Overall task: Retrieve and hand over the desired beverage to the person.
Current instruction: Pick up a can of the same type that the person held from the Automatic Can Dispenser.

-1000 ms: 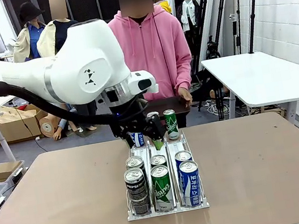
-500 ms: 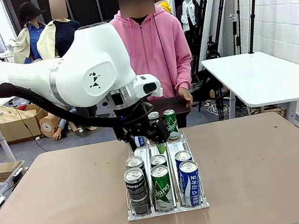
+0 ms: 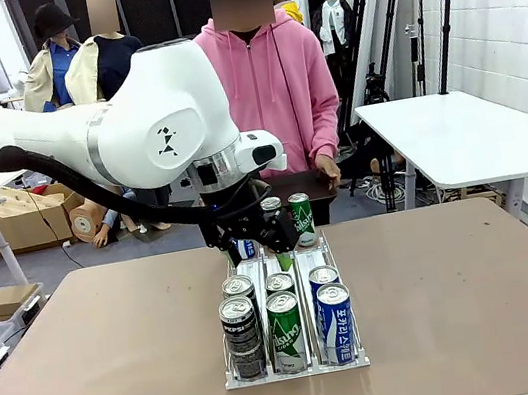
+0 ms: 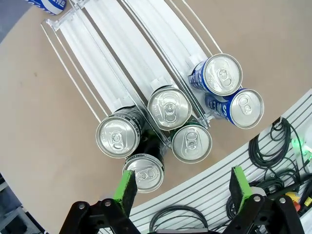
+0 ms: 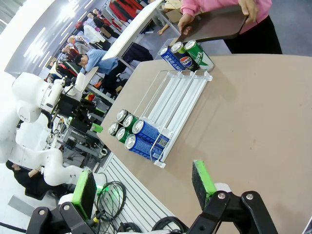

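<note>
**Left tool wide open just short of the robot-side end of the can rack**

A clear three-lane rack [image 3: 295, 370] stands lengthwise on the brown tabletop [image 3: 484, 302]. At the rack's robot-side end six cans stand in pairs. Two black cans [image 3: 240, 325] are in its left lane, two green cans [image 3: 286, 331] in the middle lane and two blue cans [image 3: 336, 322] in the right lane. Three more stand at the rack's far end: a blue Pocari Sweat can [image 3: 243, 248], a silver-topped can [image 3: 270, 203] largely hidden by the arm, and a far green can [image 3: 302, 219].

The left tool [image 3: 262, 248] hangs high by the robot-side end, near the six cans, its jaws spread wide with nothing between them. In its wrist view the six cans of the rack's robot-side end lie ahead of the green pads [image 4: 126, 187]. The right tool [image 5: 144, 187] is well apart from the rack, out past its robot-side end, and is likewise wide and empty.

The person [image 3: 264, 76], in a pink hooded sweatshirt, stands just beyond the rack's far end. Both hands hold a dark tray [image 5: 209, 24] just past the three far cans
</note>
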Tool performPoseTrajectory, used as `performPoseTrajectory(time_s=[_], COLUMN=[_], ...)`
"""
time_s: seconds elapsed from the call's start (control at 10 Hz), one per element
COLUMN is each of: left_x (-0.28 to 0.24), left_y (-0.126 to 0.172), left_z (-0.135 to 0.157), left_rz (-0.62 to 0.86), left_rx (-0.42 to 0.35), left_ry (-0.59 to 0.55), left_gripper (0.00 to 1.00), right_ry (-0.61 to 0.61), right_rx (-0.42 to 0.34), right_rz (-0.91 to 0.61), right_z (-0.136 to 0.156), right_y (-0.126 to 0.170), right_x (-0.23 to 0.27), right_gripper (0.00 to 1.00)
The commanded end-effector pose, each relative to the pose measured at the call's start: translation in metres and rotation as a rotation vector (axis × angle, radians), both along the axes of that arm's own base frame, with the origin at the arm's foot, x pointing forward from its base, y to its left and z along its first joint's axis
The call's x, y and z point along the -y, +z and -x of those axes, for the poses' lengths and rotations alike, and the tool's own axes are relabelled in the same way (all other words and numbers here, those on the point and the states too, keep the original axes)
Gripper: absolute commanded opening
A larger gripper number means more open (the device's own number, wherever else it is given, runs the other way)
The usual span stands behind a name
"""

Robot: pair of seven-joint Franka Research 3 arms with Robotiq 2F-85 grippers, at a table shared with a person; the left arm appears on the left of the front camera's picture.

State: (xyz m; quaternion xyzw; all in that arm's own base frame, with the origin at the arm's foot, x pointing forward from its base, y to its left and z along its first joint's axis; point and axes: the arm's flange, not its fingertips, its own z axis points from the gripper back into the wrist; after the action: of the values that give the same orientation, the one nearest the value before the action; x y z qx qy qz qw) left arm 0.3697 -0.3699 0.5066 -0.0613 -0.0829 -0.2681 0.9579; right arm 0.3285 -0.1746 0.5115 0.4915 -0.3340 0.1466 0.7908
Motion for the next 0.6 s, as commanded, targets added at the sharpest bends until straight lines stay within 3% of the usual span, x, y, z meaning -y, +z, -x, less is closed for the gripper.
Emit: performPoseTrajectory(time_s=[0.0,0.3,0.5], left_x=[-0.0008,0.0000,0.0081], left_y=[0.0018,0.0000,0.0037], left_z=[0.0010,0.0000,0.0007], left_rz=[0.000,0.000,-0.017], left_rx=[0.006,0.000,-0.049], left_ry=[-0.002,0.000,0.025], left_gripper=[1.00,1.00,1.00], right_ry=[0.000,0.000,0.000], right_rx=[0.017,0.017,0.017], right_rz=[-0.026,-0.026,-0.026], right_z=[-0.0015,-0.0015,-0.0015], right_y=[0.0012,0.0012,0.0012], right_x=[0.0000,0.0000,0.0000], right_gripper=[1.00,1.00,1.00])
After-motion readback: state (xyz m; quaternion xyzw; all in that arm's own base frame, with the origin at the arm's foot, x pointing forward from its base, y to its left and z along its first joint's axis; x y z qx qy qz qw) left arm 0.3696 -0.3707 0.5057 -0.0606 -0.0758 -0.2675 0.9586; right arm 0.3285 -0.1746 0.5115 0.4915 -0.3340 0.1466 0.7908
